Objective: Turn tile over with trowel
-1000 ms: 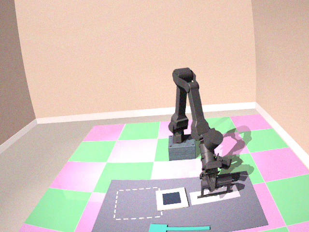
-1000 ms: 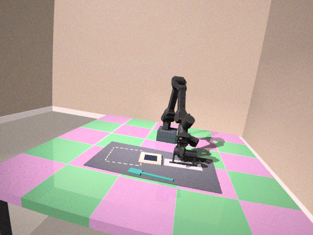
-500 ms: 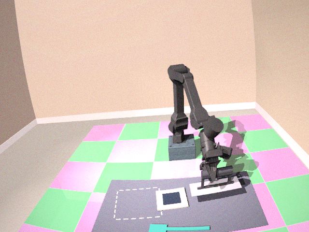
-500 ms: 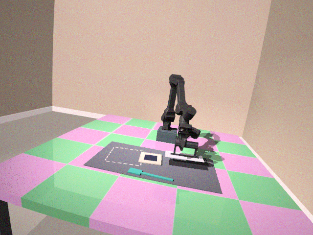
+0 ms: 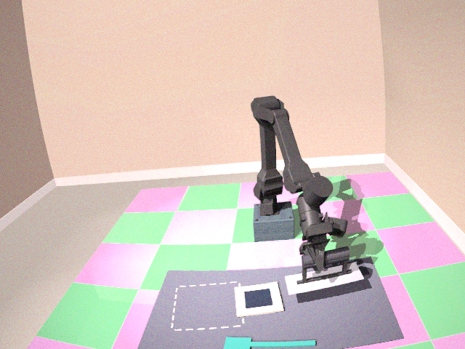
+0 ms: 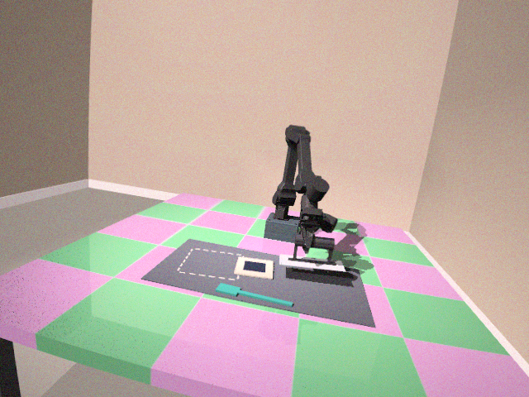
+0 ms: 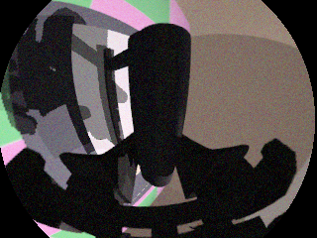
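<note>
The trowel (image 5: pixel 294 286) (image 6: pixel 283 260) (image 7: pixel 118 41) has a long white blade and a thick black bar handle. My gripper (image 5: pixel 319 258) (image 6: pixel 306 244) is shut on the handle. The blade hangs a little above the mat (image 5: pixel 158 319) (image 6: pixel 324 298), its shadow set apart from it, at the mat's right side. The cream tile (image 5: pixel 258 298) (image 6: pixel 254 266) lies flat left of the trowel, its dark square mark facing up. It overlaps the right edge of the dashed outline (image 5: pixel 181 286) (image 6: pixel 196 249); most of it lies outside. The wrist view is largely blocked by the fingers and handle.
A teal spatula-shaped tool (image 5: pixel 238 342) (image 6: pixel 264 298) lies along the mat's front edge, its wide end to the left. The arm's blue-grey base block (image 5: pixel 273 227) (image 6: pixel 279 228) stands behind the mat on the pink and green checkered table (image 5: pixel 195 259) (image 6: pixel 247 341).
</note>
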You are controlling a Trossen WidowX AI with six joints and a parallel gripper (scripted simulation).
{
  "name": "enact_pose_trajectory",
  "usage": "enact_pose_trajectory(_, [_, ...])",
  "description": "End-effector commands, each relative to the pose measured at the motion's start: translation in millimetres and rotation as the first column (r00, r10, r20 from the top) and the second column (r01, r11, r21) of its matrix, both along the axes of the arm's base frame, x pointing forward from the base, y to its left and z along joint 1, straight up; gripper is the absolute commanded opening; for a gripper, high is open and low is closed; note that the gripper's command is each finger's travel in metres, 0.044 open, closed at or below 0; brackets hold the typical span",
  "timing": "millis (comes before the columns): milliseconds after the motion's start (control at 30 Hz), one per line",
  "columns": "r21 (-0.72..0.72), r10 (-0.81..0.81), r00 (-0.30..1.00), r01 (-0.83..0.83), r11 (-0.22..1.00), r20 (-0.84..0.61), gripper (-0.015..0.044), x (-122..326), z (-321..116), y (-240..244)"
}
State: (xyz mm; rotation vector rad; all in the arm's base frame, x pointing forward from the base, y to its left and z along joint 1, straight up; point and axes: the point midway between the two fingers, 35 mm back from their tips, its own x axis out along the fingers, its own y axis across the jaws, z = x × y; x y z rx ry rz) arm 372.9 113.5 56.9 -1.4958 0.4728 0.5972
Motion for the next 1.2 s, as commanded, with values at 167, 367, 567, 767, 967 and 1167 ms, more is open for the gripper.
enact_pose_trajectory(167, [0.073,0.031,1.000,-0.031,0.997,0.004,0.0000,-11.1,-5.1,-6.0])
enact_pose_trajectory(367, [0.073,0.031,1.000,-0.031,0.997,0.004,0.0000,-11.1,-5.4,-6.0])
enact_pose_trajectory(567, [0.073,0.031,1.000,-0.031,0.997,0.004,0.0000,-11.4,-14.1,-6.3])
enact_pose_trajectory(767, [0.073,0.031,1.000,-0.031,0.997,0.004,0.0000,-12.2,-23.7,-6.9])
enact_pose_trajectory(967, [0.073,0.031,1.000,-0.031,0.997,0.003,0.0000,-13.5,-33.2,-7.6])
enact_pose_trajectory(1167, [0.073,0.031,1.000,-0.031,0.997,0.003,0.0000,-15.3,-42.4,-8.5])
